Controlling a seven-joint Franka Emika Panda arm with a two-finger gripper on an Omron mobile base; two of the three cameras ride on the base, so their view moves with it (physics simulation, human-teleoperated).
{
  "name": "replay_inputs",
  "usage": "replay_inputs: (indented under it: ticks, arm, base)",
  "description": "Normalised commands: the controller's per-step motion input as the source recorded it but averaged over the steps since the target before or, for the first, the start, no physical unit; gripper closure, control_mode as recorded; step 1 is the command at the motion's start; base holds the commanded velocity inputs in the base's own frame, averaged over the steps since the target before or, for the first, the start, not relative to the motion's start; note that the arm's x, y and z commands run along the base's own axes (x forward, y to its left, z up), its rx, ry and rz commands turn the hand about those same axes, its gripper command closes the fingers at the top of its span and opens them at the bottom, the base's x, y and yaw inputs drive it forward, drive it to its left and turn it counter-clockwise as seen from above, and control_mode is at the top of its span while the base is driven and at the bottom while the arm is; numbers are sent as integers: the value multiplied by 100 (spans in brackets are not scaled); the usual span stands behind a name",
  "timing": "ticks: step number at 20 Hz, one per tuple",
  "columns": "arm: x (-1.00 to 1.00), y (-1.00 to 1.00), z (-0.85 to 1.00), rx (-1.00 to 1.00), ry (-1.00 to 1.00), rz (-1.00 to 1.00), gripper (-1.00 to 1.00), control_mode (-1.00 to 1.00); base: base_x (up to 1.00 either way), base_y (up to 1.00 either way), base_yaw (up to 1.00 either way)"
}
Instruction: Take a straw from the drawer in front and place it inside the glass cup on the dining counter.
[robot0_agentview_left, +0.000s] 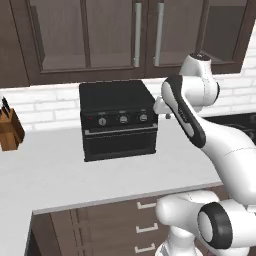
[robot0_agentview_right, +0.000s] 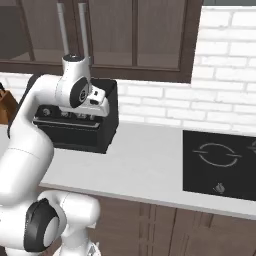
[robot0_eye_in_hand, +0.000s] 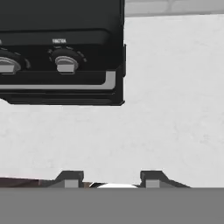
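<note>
Left base view: arm folded high over the white surface (robot0_agentview_left: 55, 175), wrist near the black toaster oven (robot0_agentview_left: 118, 120). Knife block (robot0_agentview_left: 10, 131) at far left. Below the surface edge, drawer fronts with small silver bar handles (robot0_agentview_left: 146, 205), all closed as far as I can see. Straw not visible, presumably inside one of them. Can't tell from here which drawer is the target.

Right base view: same pose, hand sits right beside the toaster oven's front corner. Induction hob (robot0_agentview_right: 220, 165) off to the right, well apart. Glass cup and dining counter aren't in this scene, so a base drive comes later.

Hand view: claw (robot0_eye_in_hand: 109, 178) looks down at bare surface, oven knob (robot0_eye_in_hand: 65, 63) at top. Fingertips (robot0_eye_in_hand: 70, 178) stand apart with nothing between them, so released and empty.

Step in hand, my read: get to the drawer handle. Do it well by:
- bringing the hand down and out past the surface edge, clear of the oven corner
- squaring the fingers across the bar before closing
- pulling straight out, no twist
</note>
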Motion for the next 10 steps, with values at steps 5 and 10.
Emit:
replay_inputs:
  ticks: [5,10]
  arm:
    - [-3,0,0,0,0,0,-100,100]
    - [0,0,0,0,0,0,-100,100]
  base:
    - [-35,0,0]
    - [-96,-28,0]
